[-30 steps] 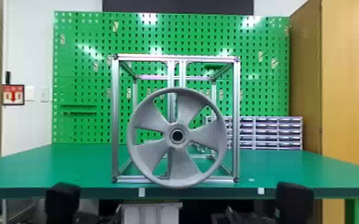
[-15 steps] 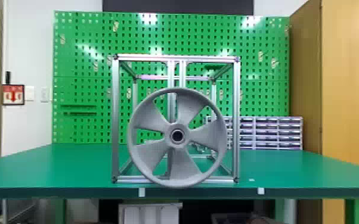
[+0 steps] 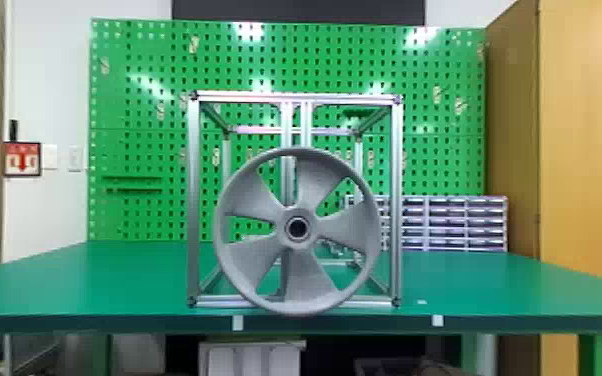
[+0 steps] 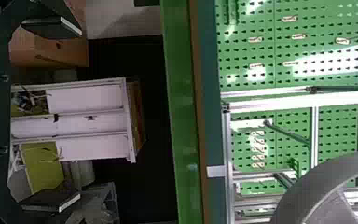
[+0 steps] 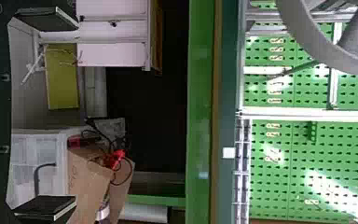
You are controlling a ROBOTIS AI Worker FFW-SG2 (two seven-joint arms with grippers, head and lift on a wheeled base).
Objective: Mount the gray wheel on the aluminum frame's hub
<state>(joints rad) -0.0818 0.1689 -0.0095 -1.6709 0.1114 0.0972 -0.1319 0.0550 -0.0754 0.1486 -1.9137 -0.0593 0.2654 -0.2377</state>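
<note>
In the head view the gray wheel (image 3: 245, 185) stands upright at the front of the aluminum frame (image 3: 193, 200), its center bore in line with the frame's middle uprights. Whether it sits on the hub cannot be told, as the wheel covers that spot. My left gripper (image 4: 51, 116) is open and holds nothing, with the wheel (image 4: 307, 196) and frame (image 4: 270, 99) beyond it in the left wrist view. The right gripper (image 5: 46, 114), also open and empty, is apart from the wheel (image 5: 312, 42) in the right wrist view.
The frame rests on the green table (image 3: 115, 280) near its front edge. Small drawer units (image 3: 445, 222) stand behind at the right, before a green pegboard (image 3: 135, 210). Below the table are a white cabinet (image 3: 252, 357) and, in the right wrist view, cardboard (image 5: 88, 172).
Both dark gripper shapes at the head view's bottom edge a second ago have dropped out of that view. The wheel and frame have kept their places.
</note>
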